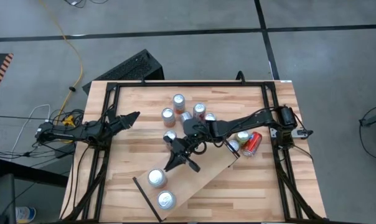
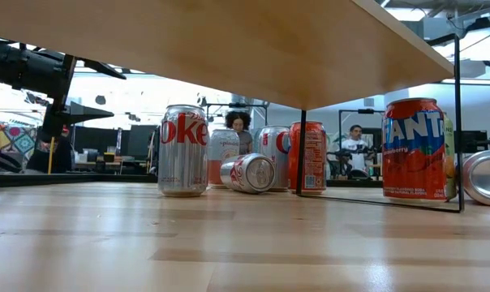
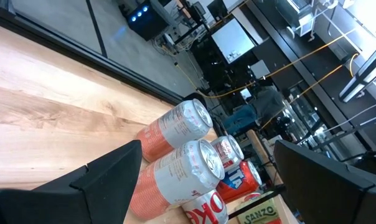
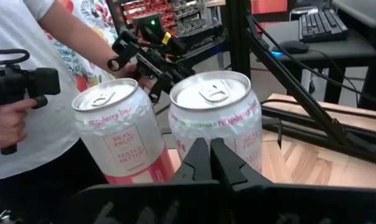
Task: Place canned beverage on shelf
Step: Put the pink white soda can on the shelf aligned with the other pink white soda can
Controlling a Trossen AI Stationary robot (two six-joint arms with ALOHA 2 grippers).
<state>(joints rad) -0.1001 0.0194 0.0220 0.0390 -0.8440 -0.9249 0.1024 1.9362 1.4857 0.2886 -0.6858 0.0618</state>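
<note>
Right now the shelf, a pale wood board with thin black strips at its short ends, sits aslant near the tabletop's front edge, one end toward the front-left corner and the other rising toward the right side. Two silver-topped cans stand on it at that front-left end: one can a little farther in, the second can closest to the black end strip.

The right pincer hangs over the board just beside the nearer of those two cans, its fingers pressed together and pinching nothing. In the right wrist view the two dark fingers meet at their tips, with two pale cans with pink bases standing upright side by side just beyond them, and a person in a white shirt holding a dark device behind the cans.

A cluster of cans waits near the middle of the tabletop, toward its back edge: a silver can farthest back, another just in front of it, and more beside the right arm. A red can lies on its side near the right edge.

The left pincer hovers well above the tabletop near the tabletop's left edge, fingers spread wide and empty, pointing toward the cluster. In the low view a Diet Coke can stands upright and a Fanta can stands off to one side.
</note>
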